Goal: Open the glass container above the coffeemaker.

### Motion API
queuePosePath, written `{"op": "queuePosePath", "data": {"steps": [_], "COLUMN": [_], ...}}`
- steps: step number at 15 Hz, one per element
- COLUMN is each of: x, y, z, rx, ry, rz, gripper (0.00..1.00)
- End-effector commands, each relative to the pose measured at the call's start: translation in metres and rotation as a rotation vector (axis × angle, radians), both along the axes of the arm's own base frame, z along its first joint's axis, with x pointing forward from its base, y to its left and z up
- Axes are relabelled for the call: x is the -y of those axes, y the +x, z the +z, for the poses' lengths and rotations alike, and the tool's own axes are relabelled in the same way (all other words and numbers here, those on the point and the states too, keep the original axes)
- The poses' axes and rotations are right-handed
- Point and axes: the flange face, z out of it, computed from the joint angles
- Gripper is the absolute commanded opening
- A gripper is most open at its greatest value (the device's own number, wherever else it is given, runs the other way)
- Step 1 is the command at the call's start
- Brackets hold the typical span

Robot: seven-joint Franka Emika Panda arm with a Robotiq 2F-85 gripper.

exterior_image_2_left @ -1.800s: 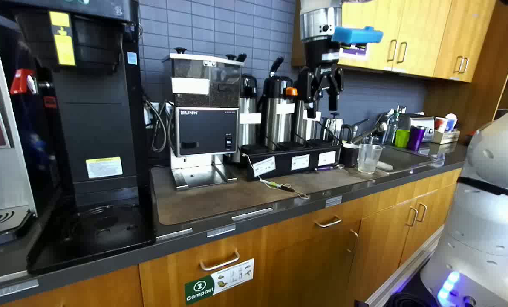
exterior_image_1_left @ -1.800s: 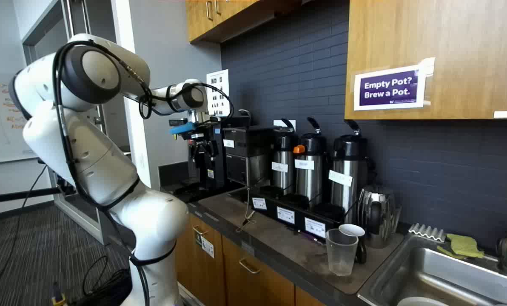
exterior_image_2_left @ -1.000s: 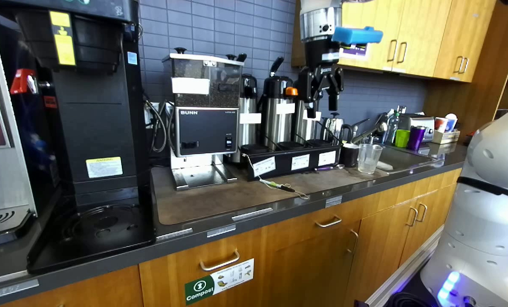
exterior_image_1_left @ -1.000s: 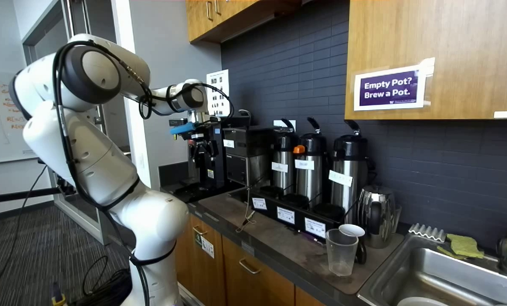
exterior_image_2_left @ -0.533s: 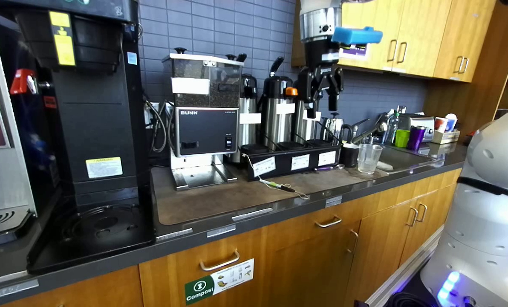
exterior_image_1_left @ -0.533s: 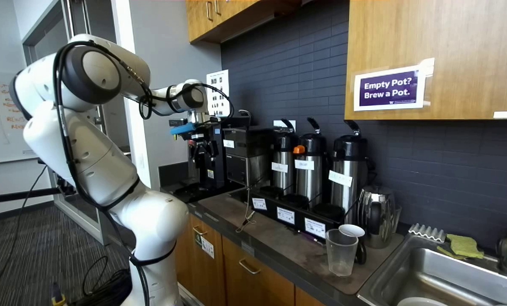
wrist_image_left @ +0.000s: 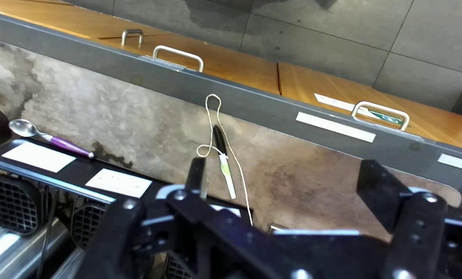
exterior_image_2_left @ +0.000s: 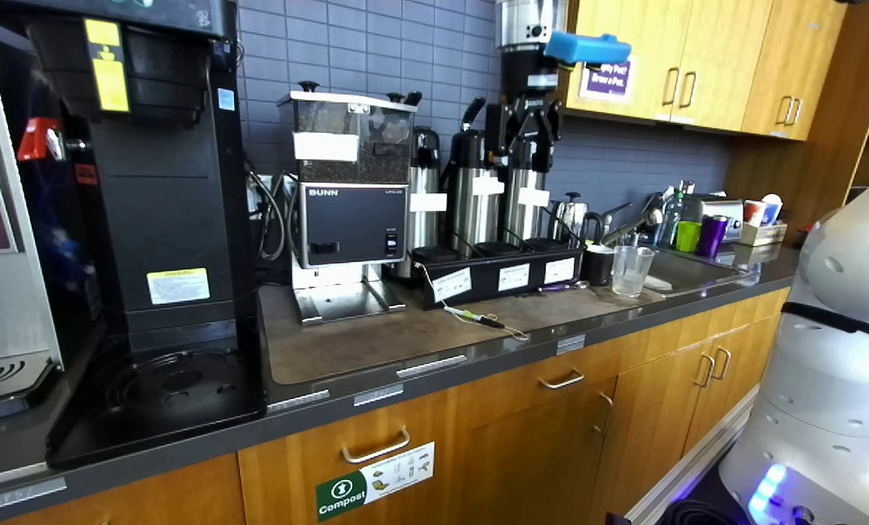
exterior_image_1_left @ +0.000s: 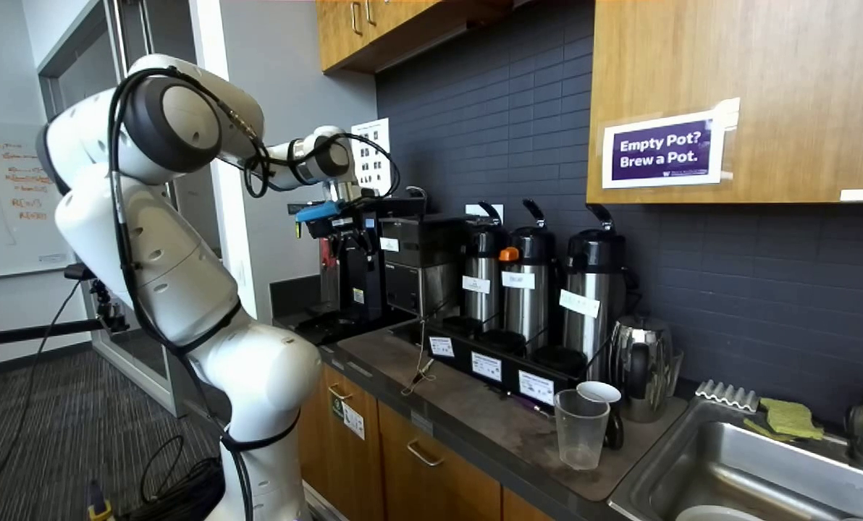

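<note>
The glass container [exterior_image_2_left: 387, 135], a see-through hopper holding dark beans, sits on top of the coffeemaker [exterior_image_2_left: 354, 222], a boxy machine with a black front edged in steel. Its flat lid [exterior_image_2_left: 354, 101] lies shut, with black knobs on top. Both also appear in the other exterior picture as container [exterior_image_1_left: 435, 244] and coffeemaker [exterior_image_1_left: 402, 288]. My gripper [exterior_image_2_left: 520, 160] points downward, open and holding nothing, in front of the pump pots and to the hopper's right in that exterior view. The wrist view has the gripper [wrist_image_left: 283, 166] wide apart above the counter, with the hopper out of sight.
Several steel pump pots [exterior_image_2_left: 476, 208] stand in a black rack [exterior_image_2_left: 504, 275] beside the coffeemaker. A tall black brewer [exterior_image_2_left: 165, 197] stands on its far side. On the counter lie a corded pen [wrist_image_left: 225, 170] and a clear cup [exterior_image_1_left: 581, 430]. Wooden cabinets [exterior_image_2_left: 635, 58] hang above.
My gripper has risen and, in an exterior view, shifted left toward the hopper, the arm moving with it. Before that it stood still. Its fingers have stayed open; the hopper has not moved.
</note>
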Motion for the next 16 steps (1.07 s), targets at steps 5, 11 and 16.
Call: {"op": "queuePosePath", "data": {"steps": [5, 11, 16], "x": [-0.026, -0.032, -0.036], "y": [0.036, 0.055, 0.072], "z": [0.069, 0.111, 0.129], "rx": [0.076, 0.11, 0.122], "ry": [-0.002, 0.004, 0.001], "rz": [0.012, 0.031, 0.036], "gripper": [1.0, 1.0, 1.0]}}
